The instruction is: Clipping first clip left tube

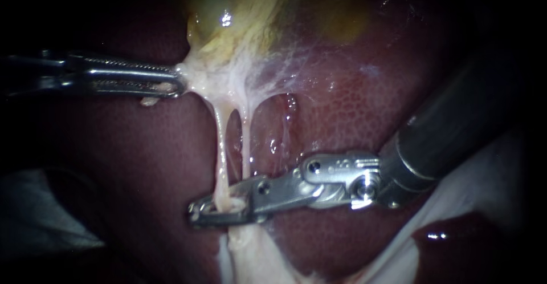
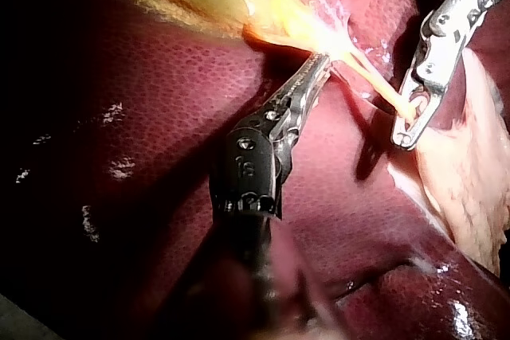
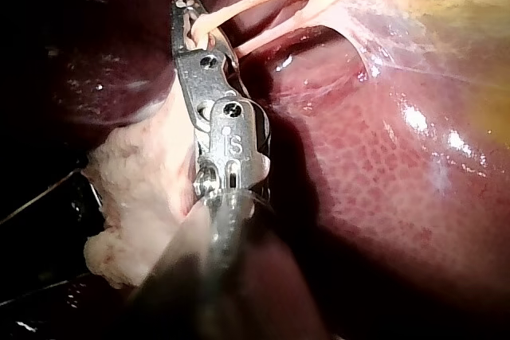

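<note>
Two pale tubes run down from the yellowish gallbladder [image 1: 239, 10]: the left tube [image 1: 221, 147] and the right tube [image 1: 246, 141]. My left instrument [image 1: 178, 82] is shut on the pale tissue at the gallbladder's lower end and holds it out to the left, as the left wrist view also shows [image 2: 319, 65]. My right instrument [image 1: 219, 207] comes in from the upper right. Its jaws lie across the low end of the left tube, one on each side, tips together. In the right wrist view, the tube [image 3: 239, 9] passes between the jaws [image 3: 190, 21].
Dark red liver [image 1: 353, 107] lies behind and around the tubes. A lump of pale fatty tissue [image 1: 250, 255] hangs below the right jaws, seen beside that instrument [image 3: 135, 189]. A white sheet [image 1: 473, 187] lies under the right shaft.
</note>
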### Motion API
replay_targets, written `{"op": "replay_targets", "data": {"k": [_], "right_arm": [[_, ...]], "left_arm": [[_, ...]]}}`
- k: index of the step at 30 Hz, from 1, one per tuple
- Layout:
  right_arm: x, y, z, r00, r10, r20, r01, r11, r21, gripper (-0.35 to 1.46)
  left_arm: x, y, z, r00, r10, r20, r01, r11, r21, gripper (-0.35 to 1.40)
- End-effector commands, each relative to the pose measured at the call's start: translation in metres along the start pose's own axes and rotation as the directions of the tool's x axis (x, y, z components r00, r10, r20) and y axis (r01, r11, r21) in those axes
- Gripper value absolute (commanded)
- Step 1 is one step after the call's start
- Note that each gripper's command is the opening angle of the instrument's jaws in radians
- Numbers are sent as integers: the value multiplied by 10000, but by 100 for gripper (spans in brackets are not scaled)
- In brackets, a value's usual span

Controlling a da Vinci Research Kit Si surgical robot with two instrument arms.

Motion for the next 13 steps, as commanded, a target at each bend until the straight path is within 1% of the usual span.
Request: {"op": "replay_targets", "data": {"k": [1,6,13], "right_arm": [[-2,2,-1,9998,222,21,-222,9997,37,-35],[-4,6,-3,9996,276,22,-276,9996,50,-35],[-4,6,-3,9995,328,24,-328,9994,64,-35]], "left_arm": [[0,0,0,10000,-2,1,2,10000,1,-35],[0,0,0,10000,-2,1,2,10000,1,-35],[0,0,1,10000,-3,1,3,10000,3,-35]]}}
